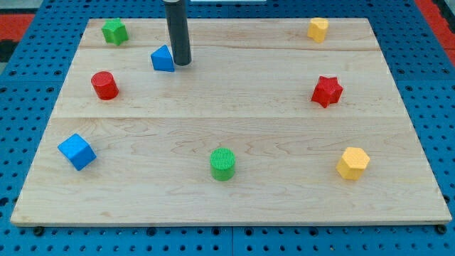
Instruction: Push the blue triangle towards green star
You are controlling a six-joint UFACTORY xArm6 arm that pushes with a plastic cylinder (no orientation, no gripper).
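Resting on the wooden board (234, 128), my tip (183, 63) sits just right of the blue triangle (163, 59), seemingly touching it; there is no pincer, only a rod. The green star (114, 31) lies far-left, near the triangle

surface: pale wooden plank board (234, 135) | underlay: blue perforated pegboard panel (28, 78) | light: even, soft shadows
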